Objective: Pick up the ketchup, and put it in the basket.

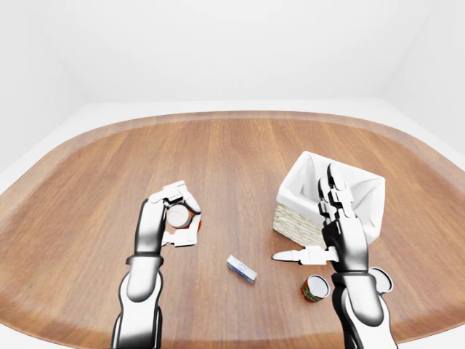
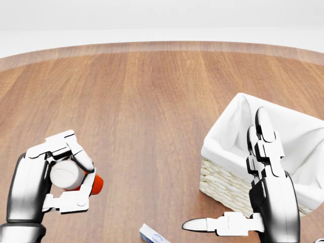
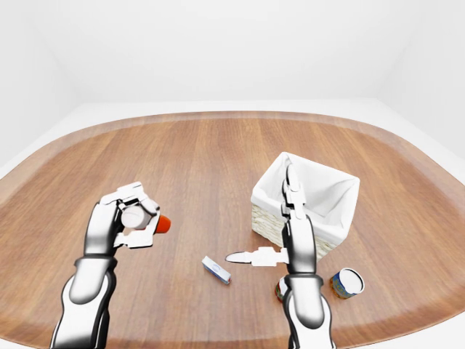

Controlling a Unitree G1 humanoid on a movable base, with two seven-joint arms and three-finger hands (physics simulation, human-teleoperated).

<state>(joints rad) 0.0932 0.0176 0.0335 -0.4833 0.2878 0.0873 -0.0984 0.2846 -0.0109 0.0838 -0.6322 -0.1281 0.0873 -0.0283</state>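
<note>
Gripping the white, red-capped ketchup bottle (image 2: 71, 176) in the left robot hand (image 2: 61, 174), fingers clamped, lower left of head view, long axis pointing right toward the white-lined wicker basket (image 2: 238, 152). Right robot hand (image 2: 253, 177) spread open beside basket.

**Robot arms and hands: surface and build**

Both arms are clad in smooth, black and white shells, rounded like capsules. A black band separates the forearm shell from the wrist segment on each side. The left hand (image 2: 63, 174) and the right hand (image 2: 253, 192) each carry three fingers built of blocky white segments, joined by short dark-grey hinge pieces. Fingertips (image 2: 195, 224) taper to rounded, pale points. The palm housings are black. No cables, screws or printed markings can be made out on any surface.
</note>
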